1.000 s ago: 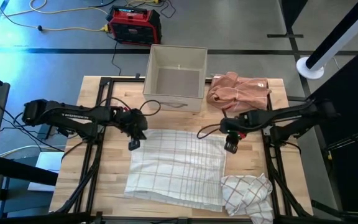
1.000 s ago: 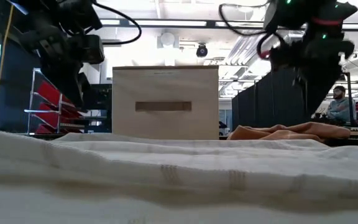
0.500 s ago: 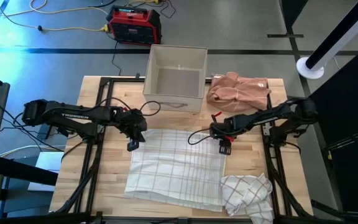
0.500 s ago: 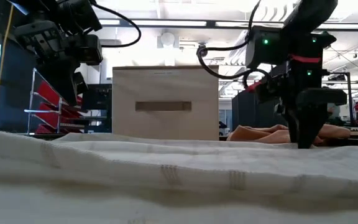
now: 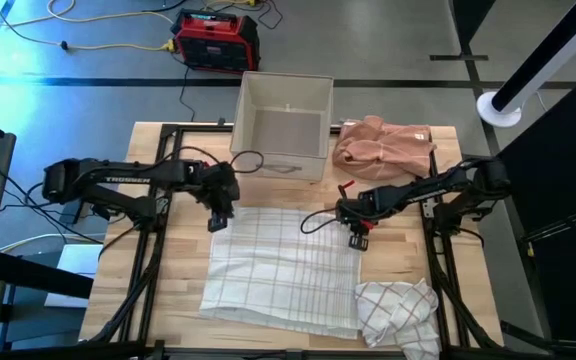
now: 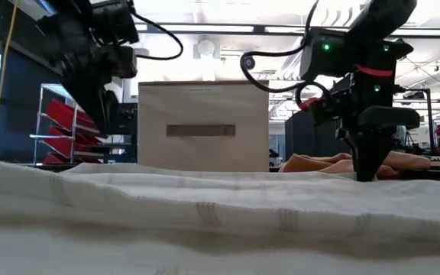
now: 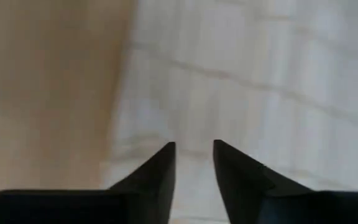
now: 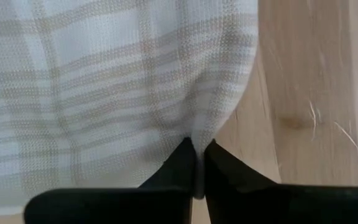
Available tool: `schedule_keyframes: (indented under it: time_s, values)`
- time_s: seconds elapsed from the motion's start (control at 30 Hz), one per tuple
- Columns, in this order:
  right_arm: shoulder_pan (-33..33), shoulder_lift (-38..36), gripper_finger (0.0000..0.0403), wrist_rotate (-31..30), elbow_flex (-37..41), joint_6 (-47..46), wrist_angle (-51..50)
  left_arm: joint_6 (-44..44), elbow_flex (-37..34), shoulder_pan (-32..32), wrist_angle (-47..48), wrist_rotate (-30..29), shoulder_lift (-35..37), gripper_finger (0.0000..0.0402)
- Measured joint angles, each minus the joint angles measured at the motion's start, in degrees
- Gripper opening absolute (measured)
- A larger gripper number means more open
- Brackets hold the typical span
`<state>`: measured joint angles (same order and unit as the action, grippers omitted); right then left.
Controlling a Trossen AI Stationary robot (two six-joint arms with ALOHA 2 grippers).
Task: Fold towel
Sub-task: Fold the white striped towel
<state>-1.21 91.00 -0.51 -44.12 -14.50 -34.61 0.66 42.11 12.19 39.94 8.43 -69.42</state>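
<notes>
pinching towel (image 5: 283, 268) corner in right gripper (image 5: 354, 240), left gripper (image 5: 215, 221) hovering, fingers parted

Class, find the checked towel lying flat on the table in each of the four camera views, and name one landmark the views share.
High view: checked towel lies flat at table centre, between both grippers.
Low view: it fills the foreground, before the box.
Left wrist view: blurred, beyond the left gripper, whose fingers are apart.
Right wrist view: its edge is pinched by the right gripper.
Shared landmark: the beige box appears in the high and low views only.
</notes>
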Motion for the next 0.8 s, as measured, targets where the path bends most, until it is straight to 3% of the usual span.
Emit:
schedule_keyframes:
  time_s: [0.13,0.33,0.6,0.7,0.8]
  values:
    - [-0.35,0.00,0.0006,-0.82,0.00,-0.02,0.16,1.64,-0.22,1.67,4.16,-7.63,-5.04,0.0157]
    - [-0.37,0.02,0.0006,-1.47,0.00,-1.11,0.46,2.63,-0.17,2.14,0.27,-6.11,-11.38,0.0183]
    - [-1.52,0.02,0.0005,-2.79,0.02,-2.01,0.61,3.62,-1.62,2.16,-4.13,-4.16,-17.31,0.0185]
    - [-1.58,0.02,0.0005,-2.89,0.02,-3.41,0.66,1.49,-2.07,2.15,-4.68,-5.62,-18.94,0.0160]
    - [-1.81,-0.03,0.0005,-2.92,0.02,-5.06,0.81,-1.13,-1.67,1.81,-3.55,-8.62,-17.87,0.0086]
